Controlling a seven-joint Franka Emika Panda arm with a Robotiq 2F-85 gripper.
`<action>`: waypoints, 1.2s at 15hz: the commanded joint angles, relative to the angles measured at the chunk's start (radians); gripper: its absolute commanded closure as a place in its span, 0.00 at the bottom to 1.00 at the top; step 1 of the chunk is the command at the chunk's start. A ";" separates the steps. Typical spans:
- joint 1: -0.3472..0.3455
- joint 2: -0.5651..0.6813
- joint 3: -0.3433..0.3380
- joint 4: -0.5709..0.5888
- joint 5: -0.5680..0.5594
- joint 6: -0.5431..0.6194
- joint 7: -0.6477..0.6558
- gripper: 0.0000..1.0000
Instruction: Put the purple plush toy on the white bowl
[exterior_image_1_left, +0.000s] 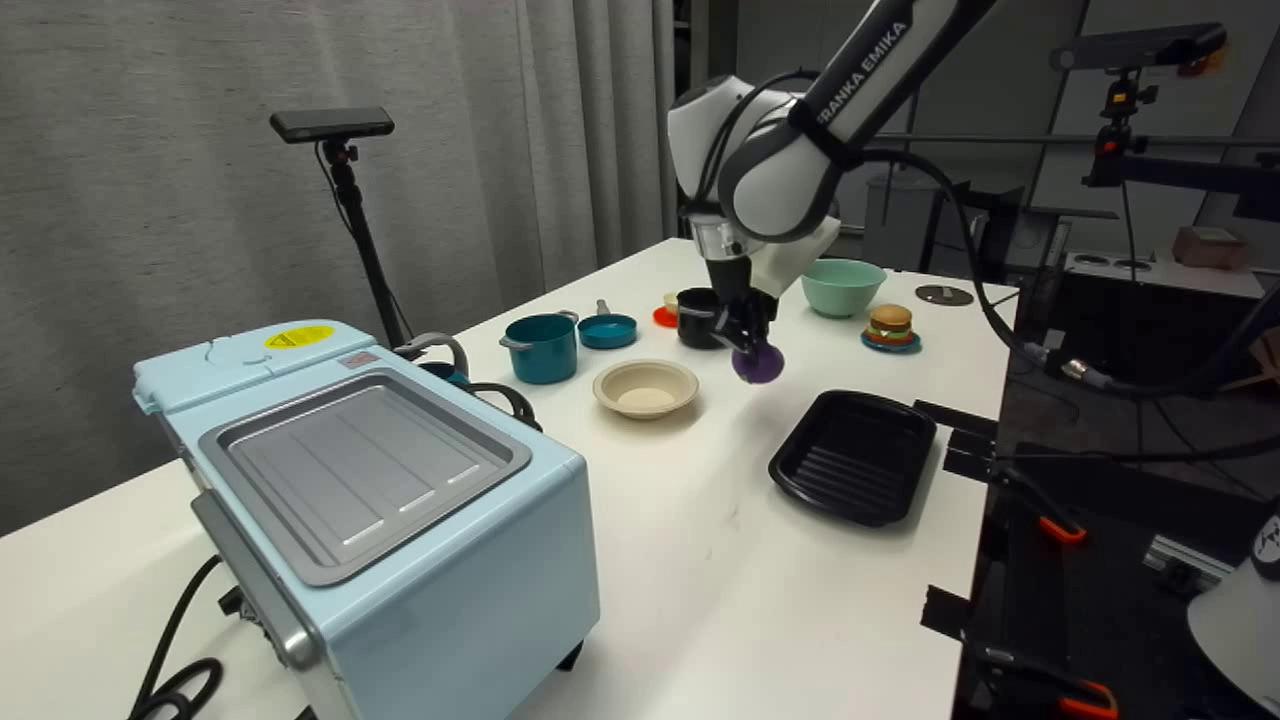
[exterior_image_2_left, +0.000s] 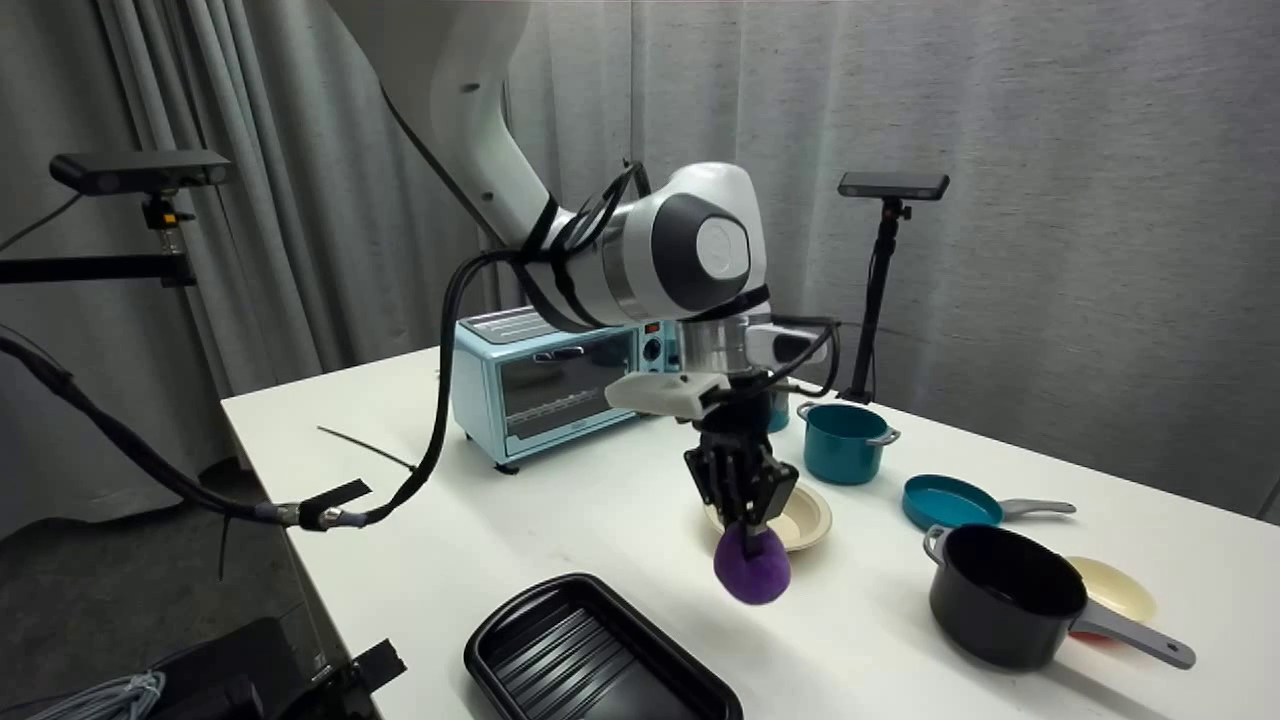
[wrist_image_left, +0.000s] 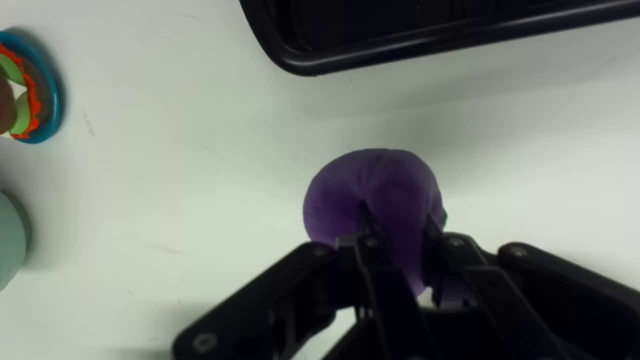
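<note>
My tool gripped 1 rounded purple plush toy above the bench.
1 round white bowl and 1 ridged black tray sat nearby.

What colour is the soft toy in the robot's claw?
The plush toy is purple, seen best in an exterior view.

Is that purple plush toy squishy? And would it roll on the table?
Probably squishy: the purple plush toy bulges around the pinching end effector. Once set down, its rounded shape might let it roll a little if pushed.
</note>
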 joint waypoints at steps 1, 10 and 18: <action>-0.007 -0.025 0.026 0.124 0.109 -0.078 -0.044 0.95; 0.068 0.093 0.086 0.220 0.216 -0.005 0.125 0.95; 0.128 0.228 0.006 0.300 0.157 0.141 0.255 0.95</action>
